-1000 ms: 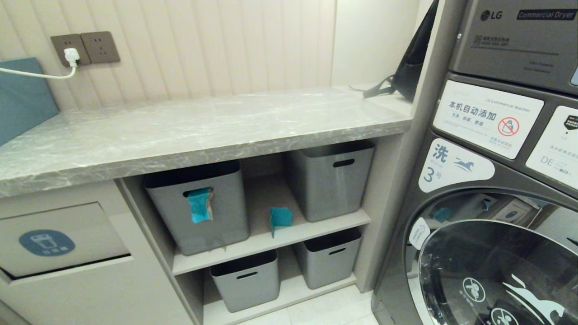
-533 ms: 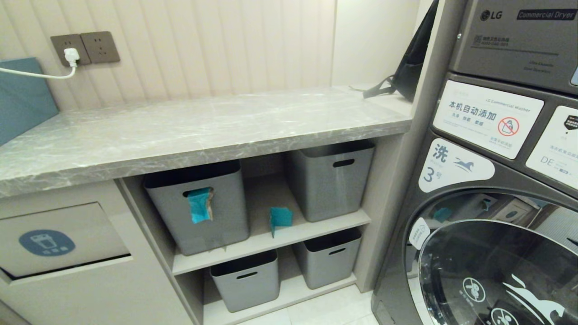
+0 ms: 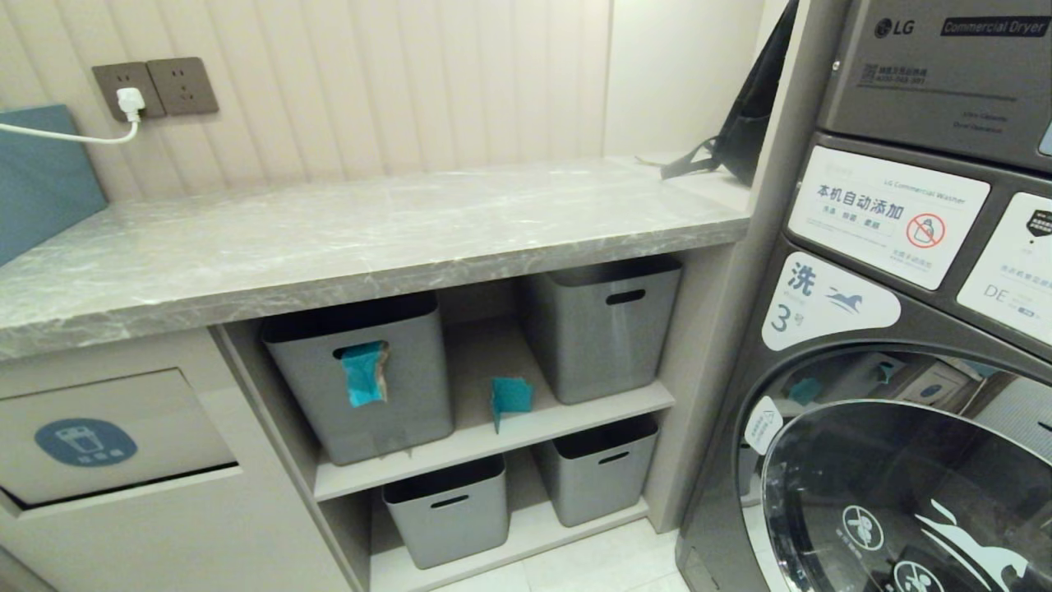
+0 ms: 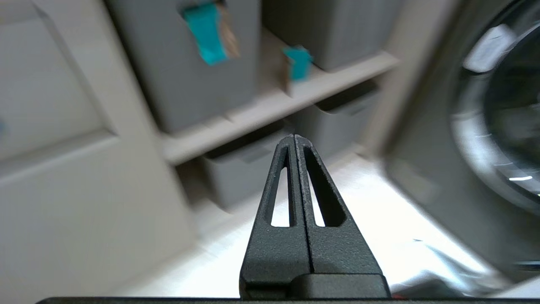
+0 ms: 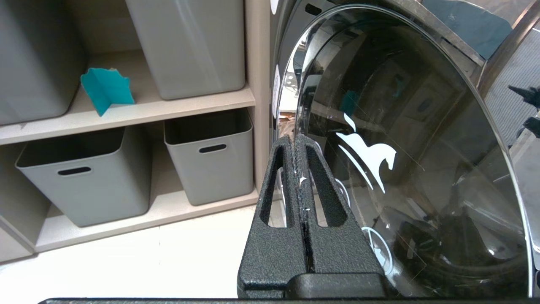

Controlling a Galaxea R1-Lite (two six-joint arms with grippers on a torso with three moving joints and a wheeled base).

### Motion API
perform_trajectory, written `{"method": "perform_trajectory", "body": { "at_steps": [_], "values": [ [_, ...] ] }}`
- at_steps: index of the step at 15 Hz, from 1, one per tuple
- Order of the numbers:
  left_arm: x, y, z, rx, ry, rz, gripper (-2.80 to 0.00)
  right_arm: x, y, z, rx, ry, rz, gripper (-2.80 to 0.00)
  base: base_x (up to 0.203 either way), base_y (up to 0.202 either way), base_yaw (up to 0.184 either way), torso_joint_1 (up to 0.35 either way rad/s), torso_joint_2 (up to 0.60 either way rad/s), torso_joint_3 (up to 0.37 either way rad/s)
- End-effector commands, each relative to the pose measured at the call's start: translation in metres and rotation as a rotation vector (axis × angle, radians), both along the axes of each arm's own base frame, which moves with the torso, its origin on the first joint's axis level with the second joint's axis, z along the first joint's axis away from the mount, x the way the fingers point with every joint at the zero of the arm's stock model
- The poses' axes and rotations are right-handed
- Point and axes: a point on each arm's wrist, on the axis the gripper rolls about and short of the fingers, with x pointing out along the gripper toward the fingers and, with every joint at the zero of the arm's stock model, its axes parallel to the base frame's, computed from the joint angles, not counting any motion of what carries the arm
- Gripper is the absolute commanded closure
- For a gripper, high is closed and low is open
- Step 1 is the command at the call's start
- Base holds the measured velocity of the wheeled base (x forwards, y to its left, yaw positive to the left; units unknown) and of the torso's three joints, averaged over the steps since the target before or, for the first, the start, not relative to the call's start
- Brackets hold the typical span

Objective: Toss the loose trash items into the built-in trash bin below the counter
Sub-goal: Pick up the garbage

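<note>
Left pincer (image 4: 294, 139): clenched, empty, aimed toward shelf (image 3: 493, 440). Right pincer (image 5: 295, 139): clenched, beside washer door (image 5: 422, 147). Teal wrappers: one (image 3: 364, 374) apparently in box handle, one (image 3: 510, 399) on shelf. Bin flap (image 3: 107, 436) under bench (image 3: 329, 238).

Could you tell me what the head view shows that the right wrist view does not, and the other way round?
Only the head view shows the counter, the bin flap with its blue sticker, the wall sockets, and the teal wrapper hanging from a grey box's handle slot. Only the right wrist view shows the right gripper, shut and empty. Both show the teal wrapper on the shelf, grey boxes and the washer door.
</note>
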Motion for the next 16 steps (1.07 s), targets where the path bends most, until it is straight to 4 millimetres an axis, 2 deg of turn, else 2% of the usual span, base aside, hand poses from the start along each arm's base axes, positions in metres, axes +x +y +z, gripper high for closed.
{"method": "perform_trajectory", "body": {
  "at_steps": [1,4,6,8,11,16],
  "values": [
    [0.035,0.0,0.007,-0.123,0.21,-0.001,0.0,0.0,0.0,0.0,0.0,-0.001,0.001,0.0,0.0,0.0,0.0,0.0,0.0,0.0],
    [0.054,-0.001,0.005,-0.328,0.374,-0.041,0.0,0.0,0.0,0.0,-0.001,-0.002,0.001,0.0,0.0,0.0,0.0,0.0,0.0,0.0],
    [0.068,-0.001,0.003,-0.353,0.451,-0.052,0.0,0.0,0.0,0.0,0.0,-0.002,0.0,0.0,0.0,0.0,0.0,0.0,0.0,0.0],
    [0.081,0.0,-0.002,-0.233,0.447,-0.088,0.0,0.0,0.0,0.0,0.0,-0.002,0.002,0.0,0.0,0.0,0.0,0.0,0.0,0.0],
    [0.102,0.006,-0.018,0.069,0.426,-0.143,0.0,0.0,0.0,0.0,0.0,-0.002,0.001,0.0,0.0,0.0,0.0,0.0,0.0,0.0],
    [0.162,0.019,-0.029,0.555,0.171,-0.274,0.0,0.0,0.0,0.0,-0.001,-0.002,0.001,0.0,0.0,0.0,0.0,0.0,0.0,0.0]
  ]
}}
